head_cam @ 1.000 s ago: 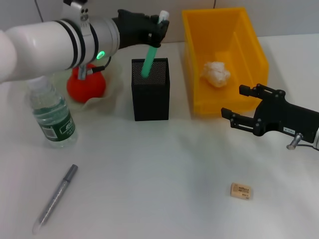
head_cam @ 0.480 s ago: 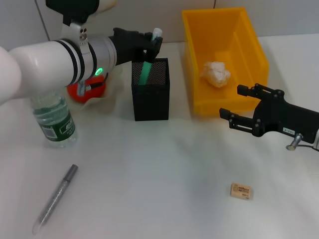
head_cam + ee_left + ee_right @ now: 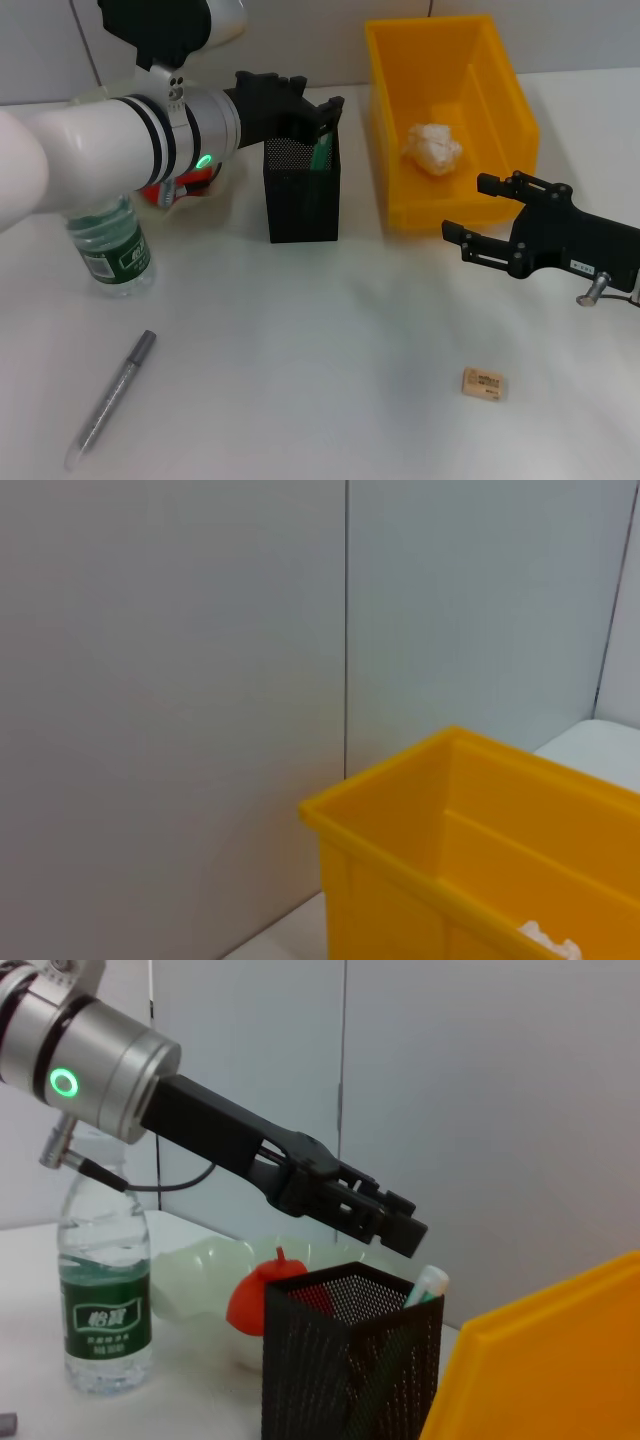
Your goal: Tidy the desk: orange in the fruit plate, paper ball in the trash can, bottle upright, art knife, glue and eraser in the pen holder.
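So the left pincer (image 3: 318, 108) just let go, fingers spread, and the green glue stick (image 3: 322, 155) now sits inside the pen holder (image 3: 302, 190) near the desk's far edge. Right pincer (image 3: 478, 218) hovers spread; eraser (image 3: 484, 384) still waits near the front edge.

A pale grey wall (image 3: 170, 680) is seen behind the work area, divided into flat panels by thin dark vertical seams (image 3: 346, 630). A second seam (image 3: 608, 600) is seen farther along the same wall. The wall is met at its base by a plain white tabletop (image 3: 330, 350), which is evenly lit, with only soft shadows cast on it. No window or floor is shown.
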Tool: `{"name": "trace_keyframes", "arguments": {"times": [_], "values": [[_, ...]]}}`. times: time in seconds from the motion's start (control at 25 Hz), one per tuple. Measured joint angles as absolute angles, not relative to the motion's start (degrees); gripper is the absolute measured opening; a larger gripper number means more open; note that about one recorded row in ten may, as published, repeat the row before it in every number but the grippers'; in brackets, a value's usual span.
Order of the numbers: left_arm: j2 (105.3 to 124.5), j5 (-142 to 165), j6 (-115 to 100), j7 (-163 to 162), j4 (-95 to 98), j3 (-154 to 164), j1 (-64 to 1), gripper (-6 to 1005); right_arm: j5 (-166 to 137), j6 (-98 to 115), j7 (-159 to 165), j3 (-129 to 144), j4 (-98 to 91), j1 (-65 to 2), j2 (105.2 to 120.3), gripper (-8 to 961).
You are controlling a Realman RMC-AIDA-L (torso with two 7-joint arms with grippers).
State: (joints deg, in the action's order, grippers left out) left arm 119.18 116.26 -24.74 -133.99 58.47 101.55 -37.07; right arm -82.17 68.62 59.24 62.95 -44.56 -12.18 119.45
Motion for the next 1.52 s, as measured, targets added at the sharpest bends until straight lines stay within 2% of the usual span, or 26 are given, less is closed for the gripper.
{"name": "trace_keyframes", "arguments": {"times": [0.4,0.44,0.6,0.8,0.84,1.04,1.52], "values": [[119.07,116.4,-22.9,-130.4,65.3,104.1,-33.0,658,-82.0,70.2,59.2,62.5,-45.8,-11.0,119.53,768],[119.01,116.3,-22.5,-129.4,69.9,104.8,-30.1,689,-82.0,70.3,59.2,62.6,-45.8,-10.9,119.53,769],[118.82,116.3,-22.4,-128.1,74.0,105.6,-26.9,811,-81.9,70.6,59.2,62.6,-45.9,-10.7,119.53,769],[118.80,116.3,-22.4,-126.5,76.3,106.4,-24.8,840,-81.9,70.7,59.2,62.6,-47.2,-10.2,119.41,769],[118.74,116.3,-22.5,-125.0,80.3,107.8,-20.5,846,-81.9,70.7,59.2,62.7,-47.7,-9.9,119.41,769],[118.59,116.4,-22.7,-125.0,81.8,108.3,-17.7,846,-81.9,70.8,60.2,62.8,-49.5,-9.2,119.43,769],[118.47,115.3,-23.8,-124.7,79.9,106.5,-17.7,845,-81.9,70.8,60.4,62.6,-49.5,-9.1,119.31,769]]}}
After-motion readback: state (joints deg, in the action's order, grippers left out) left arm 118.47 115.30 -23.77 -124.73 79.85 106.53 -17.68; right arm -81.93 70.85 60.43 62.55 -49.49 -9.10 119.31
